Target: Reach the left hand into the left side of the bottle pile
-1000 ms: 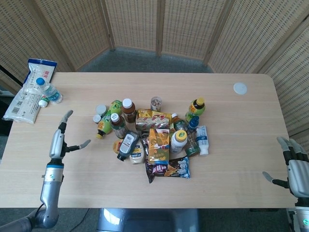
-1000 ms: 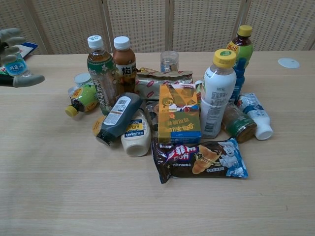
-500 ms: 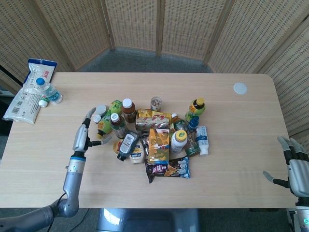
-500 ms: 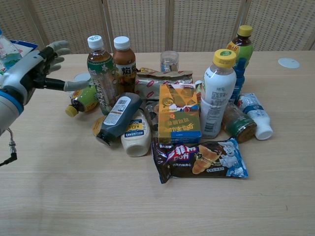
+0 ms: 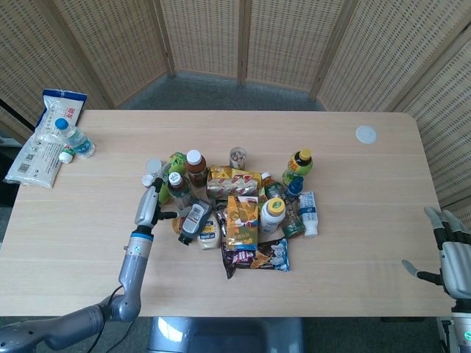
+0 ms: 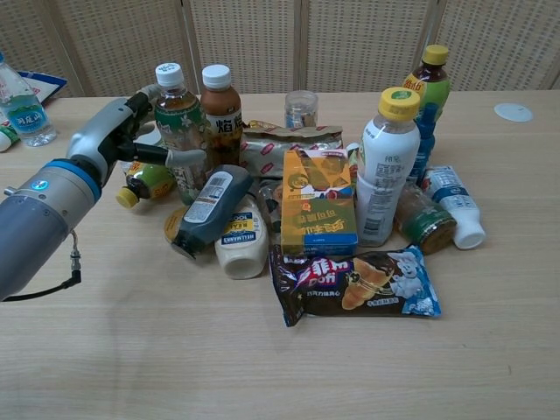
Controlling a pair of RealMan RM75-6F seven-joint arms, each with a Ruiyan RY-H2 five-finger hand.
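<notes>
The bottle pile (image 5: 235,202) sits mid-table. My left hand (image 5: 149,203) (image 6: 114,140) is at the pile's left edge, its fingers spread and holding nothing. Its thumb reaches across to the upright green tea bottle (image 6: 178,118) (image 5: 176,188) and looks to touch it. The other fingers (image 6: 144,94) point past that bottle's left side. Partly hidden under the hand lies a small green bottle with a yellow cap (image 6: 144,182). A brown tea bottle (image 6: 220,109) stands just right of the green one. My right hand (image 5: 450,254) hangs open off the table's right front corner.
A dark sauce bottle (image 6: 206,210) and a mayonnaise bottle (image 6: 242,241) lie just in front of the left hand. A water bottle (image 5: 74,139) (image 6: 23,103) and a white packet (image 5: 40,143) sit at the far left. A white lid (image 5: 366,134) lies at the back right.
My left hand has swept right across the table from its left part into the pile's left edge, and its thumb now meets the green tea bottle. The right hand has stayed put.
</notes>
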